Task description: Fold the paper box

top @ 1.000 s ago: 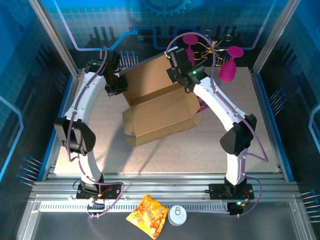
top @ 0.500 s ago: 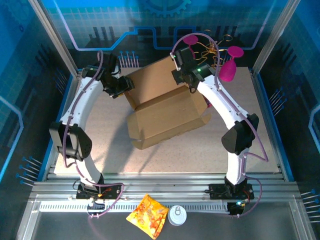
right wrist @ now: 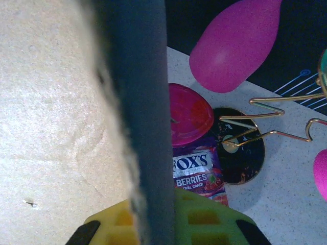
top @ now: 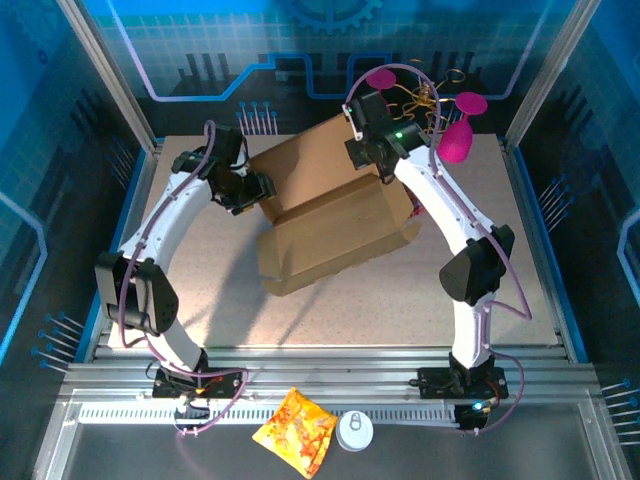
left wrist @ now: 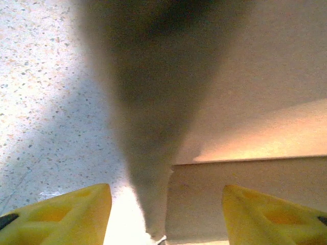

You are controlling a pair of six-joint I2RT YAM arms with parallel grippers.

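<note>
On the worktop (top: 200,300), the paper box (top: 335,235) sits centre-far with its lid half raised (the body looks formed). The right gripper (right wrist: 153,224) pinches the lid's edge. The left gripper (left wrist: 166,204) is released and straddles the left flap, which needs tucking inward next. A second ago it was clenched, farther left.

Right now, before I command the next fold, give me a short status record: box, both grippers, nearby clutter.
paper box: mid-table, partly folded, back panel raised
left gripper: open, fingers either side of a flap edge on the box's left side, not gripping
right gripper: shut on the raised panel's edge
clutter behind box: Fox's candy packet, pink pin
near rail: orange snack packet
</note>
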